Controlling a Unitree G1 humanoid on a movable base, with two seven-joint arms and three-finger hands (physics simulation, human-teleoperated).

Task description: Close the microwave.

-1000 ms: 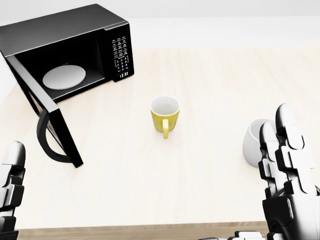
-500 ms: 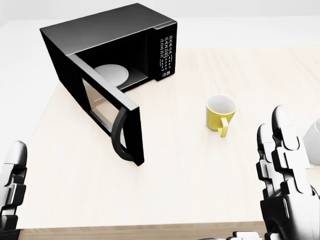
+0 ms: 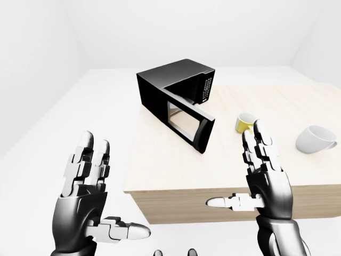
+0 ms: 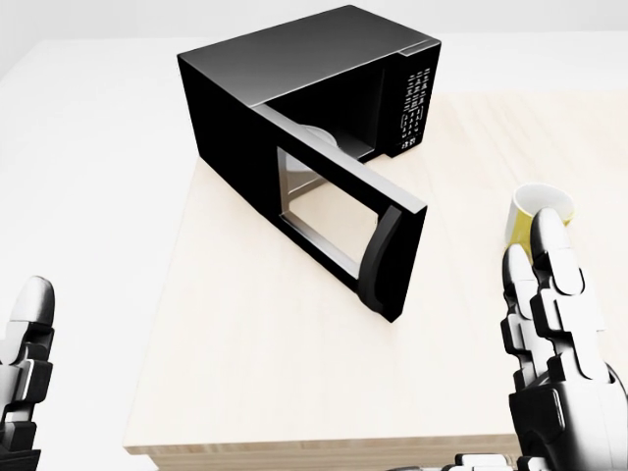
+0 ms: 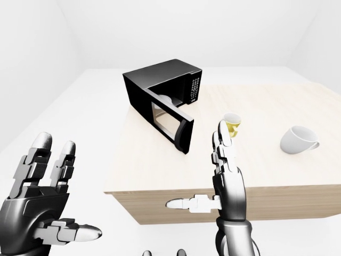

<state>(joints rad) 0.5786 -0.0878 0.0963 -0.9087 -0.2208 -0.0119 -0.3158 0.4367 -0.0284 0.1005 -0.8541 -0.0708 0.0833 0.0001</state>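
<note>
The whole view has slid rightward, so the base moved; the microwave (image 4: 314, 98) sits at the table's (image 4: 255, 373) far-left corner, door (image 4: 339, 221) ajar; left hand (image 3: 85, 184) and right hand (image 3: 264, 178) are spread, empty.

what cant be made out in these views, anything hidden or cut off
- Microwave cavity: the open door covers most of it in all views; only part of the turntable shows in the head view.
- Keypad labels: too small to read in any view.
- Yellow mug: in the head view the right hand hides its lower part.
- White cup: outside the head view.
- Left hand: cut by the head view's left edge.
</note>
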